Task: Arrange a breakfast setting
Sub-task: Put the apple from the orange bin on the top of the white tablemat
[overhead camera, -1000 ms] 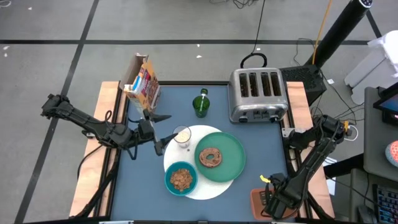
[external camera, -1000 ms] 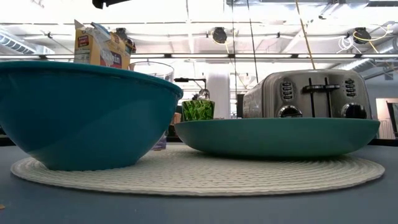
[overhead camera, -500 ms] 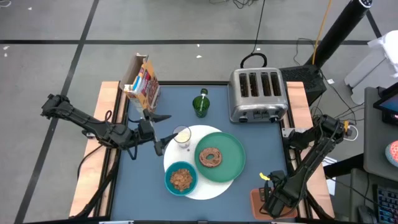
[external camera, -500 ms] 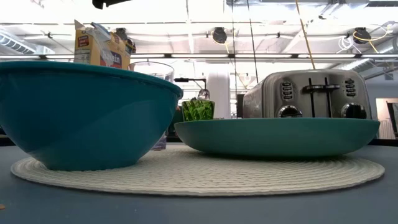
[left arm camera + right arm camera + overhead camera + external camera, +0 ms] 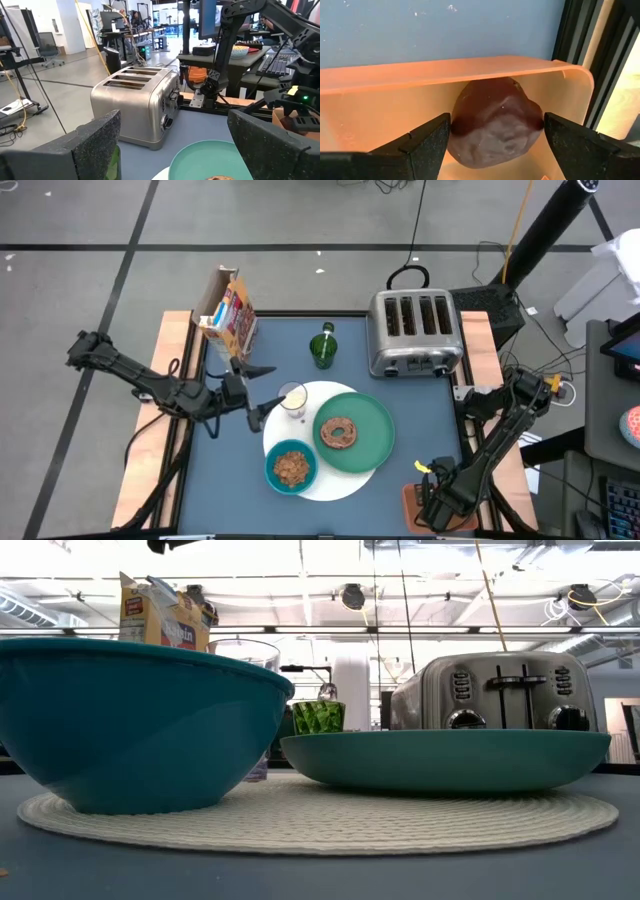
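A white round placemat (image 5: pixel 340 478) holds a green plate (image 5: pixel 372 435) with a brown bagel (image 5: pixel 338 432), a teal bowl (image 5: pixel 291 467) of cereal and a small glass of milk (image 5: pixel 293 398). My left gripper (image 5: pixel 262 392) hangs open and level, just left of the glass, with nothing between its fingers. At the table's near right corner my right gripper (image 5: pixel 437 498) points down into an orange tray (image 5: pixel 395 100). It is open, with one finger on either side of the dark-red fruit (image 5: pixel 495 125), which lies on the tray's floor.
A silver toaster (image 5: pixel 415 332) stands at the far right, a green bottle (image 5: pixel 322 348) at the far middle and an open cereal box (image 5: pixel 228 310) at the far left. Bare blue table shows left of the bowl and along the near edge.
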